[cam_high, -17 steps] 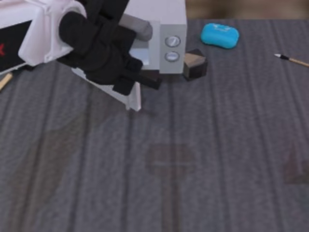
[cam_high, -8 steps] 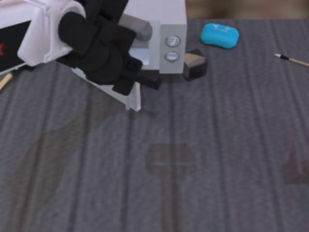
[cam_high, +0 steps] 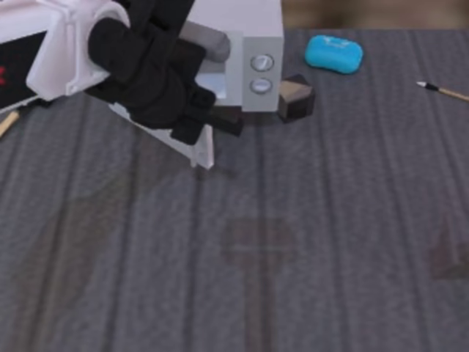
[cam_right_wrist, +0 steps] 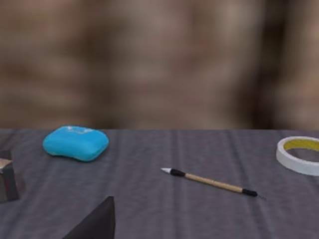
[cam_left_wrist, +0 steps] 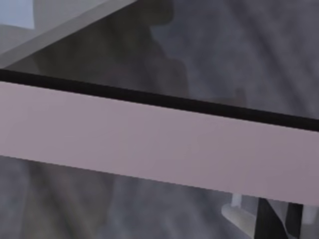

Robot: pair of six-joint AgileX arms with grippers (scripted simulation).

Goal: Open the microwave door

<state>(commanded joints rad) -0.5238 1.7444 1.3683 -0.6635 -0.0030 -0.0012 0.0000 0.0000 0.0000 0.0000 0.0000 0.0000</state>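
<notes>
Microwave: light grey, silver knobs. Soap bar: bright blue. Cube: dark. Table: grey, striped.

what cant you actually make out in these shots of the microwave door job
- Left gripper, top view: its fingers merge with dark shadow beside the microwave door, so any grip is unclear.
- Door handle: not identifiable in any view; the left arm covers much of the door from above.
- Microwave cavity: mostly hidden by the arm.
- Left wrist view: a pale door edge fills it, fingers barely visible.
- Right gripper: only a dark tip shows, cut off by the picture's edge.
</notes>
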